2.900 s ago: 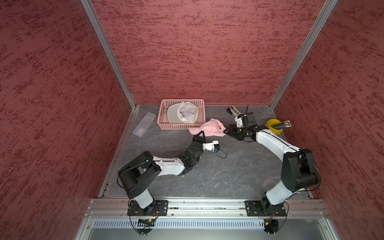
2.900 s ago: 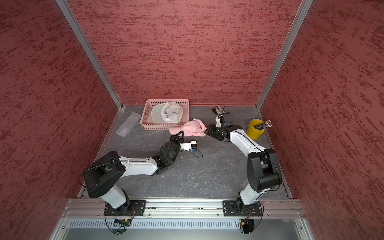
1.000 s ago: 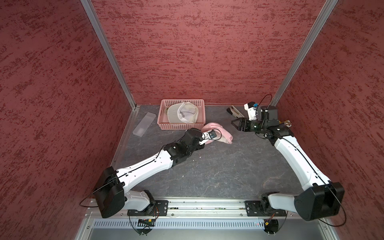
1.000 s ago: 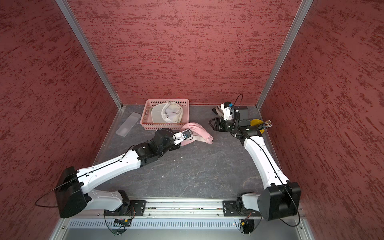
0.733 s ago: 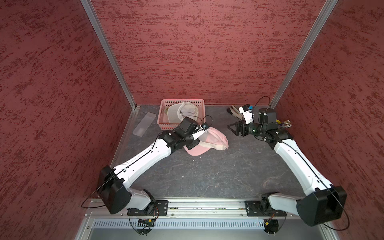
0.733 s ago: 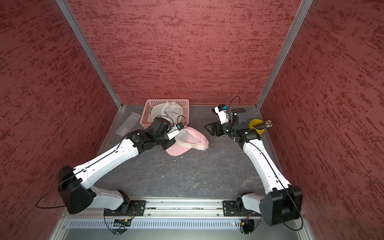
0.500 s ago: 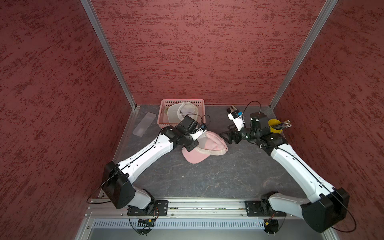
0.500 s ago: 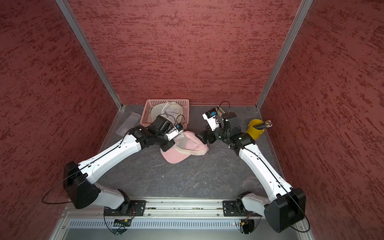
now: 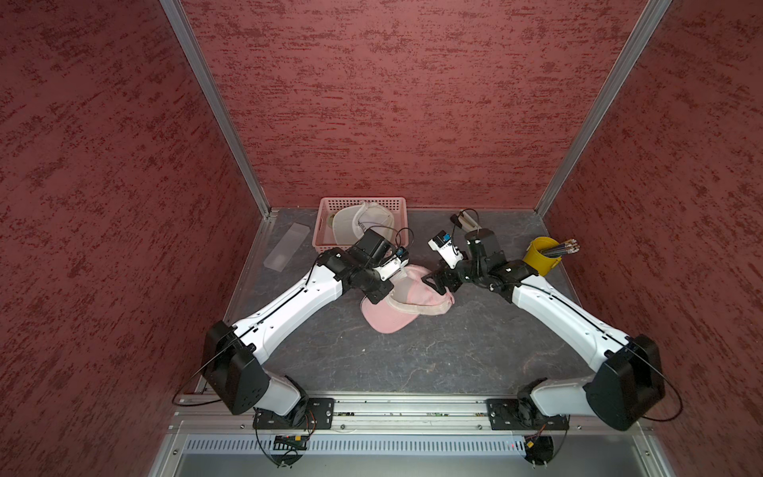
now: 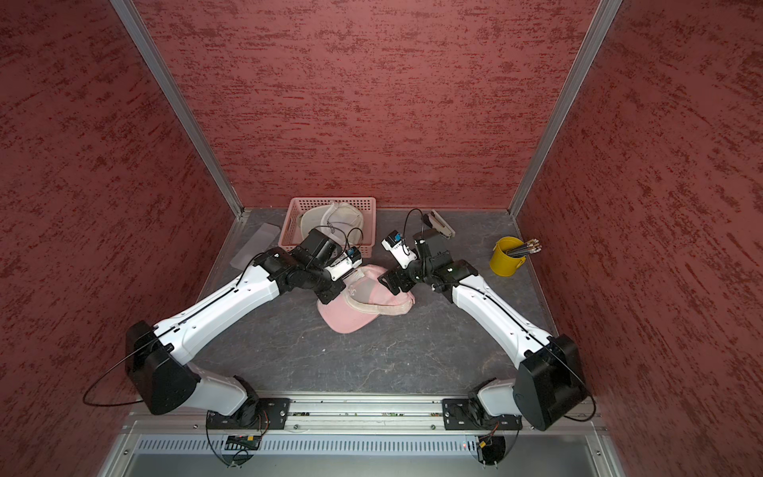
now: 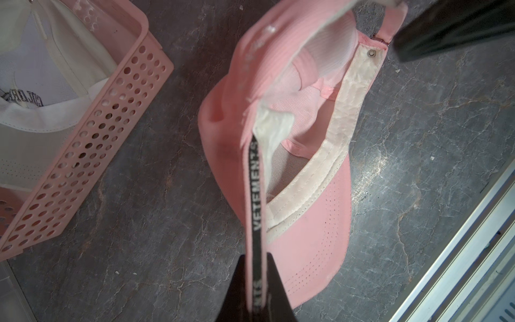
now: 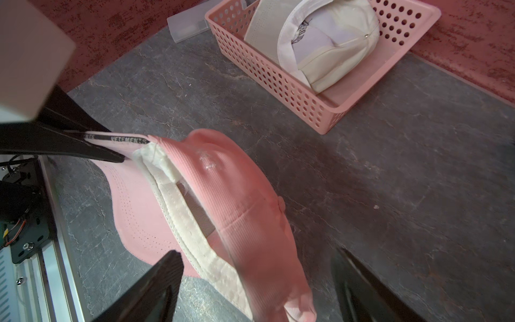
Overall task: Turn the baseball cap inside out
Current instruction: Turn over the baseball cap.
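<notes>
While the left tool (image 11: 257, 271) clamps the black strap (image 11: 256, 181) of the pink fabric baseball cap (image 9: 396, 316), the right tool (image 12: 257, 258) gapes wide; empty.

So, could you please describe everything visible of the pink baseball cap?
The pink cap hangs above the grey table, opening tipped up, showing a cream sweatband and pale lining. Its crown looks ribbed fabric; the perforated brim points toward the robot. The shut left gripper pinches its black lettered strap; the open right gripper straddles its rear.
</notes>
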Controlling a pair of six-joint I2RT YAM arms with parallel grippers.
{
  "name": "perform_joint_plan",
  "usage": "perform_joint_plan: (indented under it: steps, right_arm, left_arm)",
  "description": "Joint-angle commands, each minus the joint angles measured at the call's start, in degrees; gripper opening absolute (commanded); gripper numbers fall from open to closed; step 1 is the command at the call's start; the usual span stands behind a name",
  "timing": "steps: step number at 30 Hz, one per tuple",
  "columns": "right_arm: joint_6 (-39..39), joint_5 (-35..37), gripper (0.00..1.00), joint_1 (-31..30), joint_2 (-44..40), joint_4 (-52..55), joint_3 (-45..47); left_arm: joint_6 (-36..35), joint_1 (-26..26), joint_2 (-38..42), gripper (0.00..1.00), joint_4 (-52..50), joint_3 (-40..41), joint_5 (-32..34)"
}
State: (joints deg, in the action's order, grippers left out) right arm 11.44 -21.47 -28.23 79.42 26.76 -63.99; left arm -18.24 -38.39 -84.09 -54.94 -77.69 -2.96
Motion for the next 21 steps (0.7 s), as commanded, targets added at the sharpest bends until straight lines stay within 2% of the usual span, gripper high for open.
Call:
perform_joint_plan:
  steps: [1,6,10,12,15,20,21]
  right_arm:
    - [0.13,5.29,0.85,-0.82,1.51,-1.84,1.47]
    - [-3.29,21.37,0.60,-0.83,3.73,-8.28,1.37]
    - [-6.15,26.86,0.28,-0.82,3.73,-12.73,-0.83]
    - [-7.48,28.60,0.19,-1.03,3.73,-14.15,-2.43]
    - [-8.93,32.27,0.15,-2.63,3.60,-17.85,-3.40]
    - [-12.92,39.05,0.09,-6.99,3.73,-28.27,0.29]
    - [-14.46,37.70,0.17,-7.13,3.73,-29.96,1.43]
  left_arm:
    - [1.23,0.26,0.96,0.00,0.54,-2.19,-2.26]
    - [1.95,0.00,1.52,0.00,0.71,-2.11,-3.54]
    - [3.82,-0.10,0.17,0.00,0.61,-1.73,-2.56]
    - [6.15,-0.10,-0.56,0.00,1.87,-1.33,-1.39]
    - [11.37,0.33,-1.59,0.00,4.59,-1.24,-2.81]
    - [20.46,0.75,-3.06,0.00,8.81,-2.44,-9.15]
    - [22.01,0.93,-3.43,0.00,9.64,-2.60,-9.98]
